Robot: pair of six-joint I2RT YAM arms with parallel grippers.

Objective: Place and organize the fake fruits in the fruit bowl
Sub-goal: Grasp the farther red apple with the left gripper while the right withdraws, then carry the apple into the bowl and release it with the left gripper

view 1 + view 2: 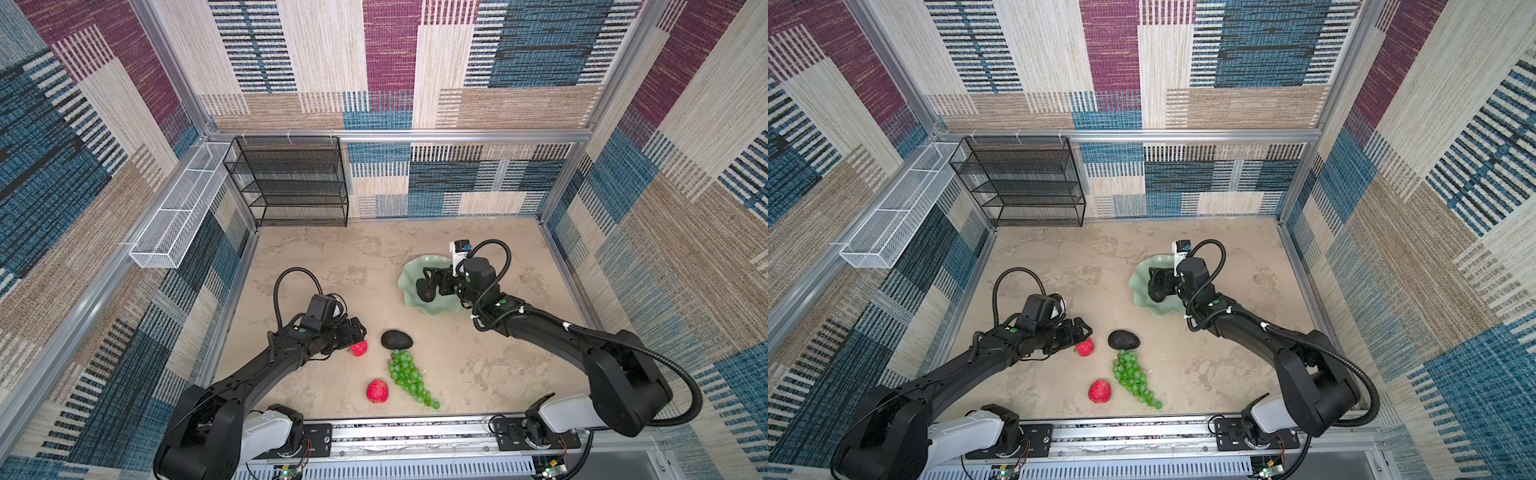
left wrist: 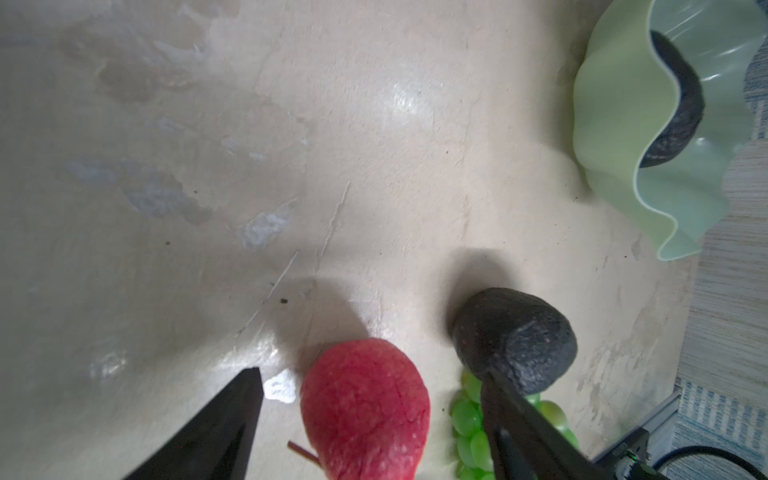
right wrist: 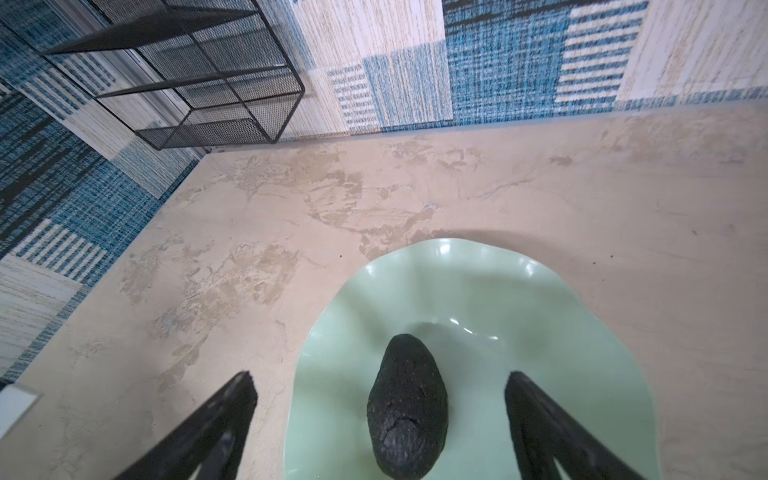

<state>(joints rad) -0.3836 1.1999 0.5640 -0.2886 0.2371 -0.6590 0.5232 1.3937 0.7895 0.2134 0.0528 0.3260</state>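
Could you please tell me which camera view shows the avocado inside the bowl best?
The right wrist view: the avocado lies in plain sight in the bowl. The left wrist view shows it half hidden by the rim; in both top views the right gripper partly covers it.

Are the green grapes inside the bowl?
No, the grapes lie on the table, outside the bowl, next to a dark avocado.

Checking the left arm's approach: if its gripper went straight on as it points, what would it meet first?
Most likely the red strawberry just ahead of the left gripper, in line between its open jaws.
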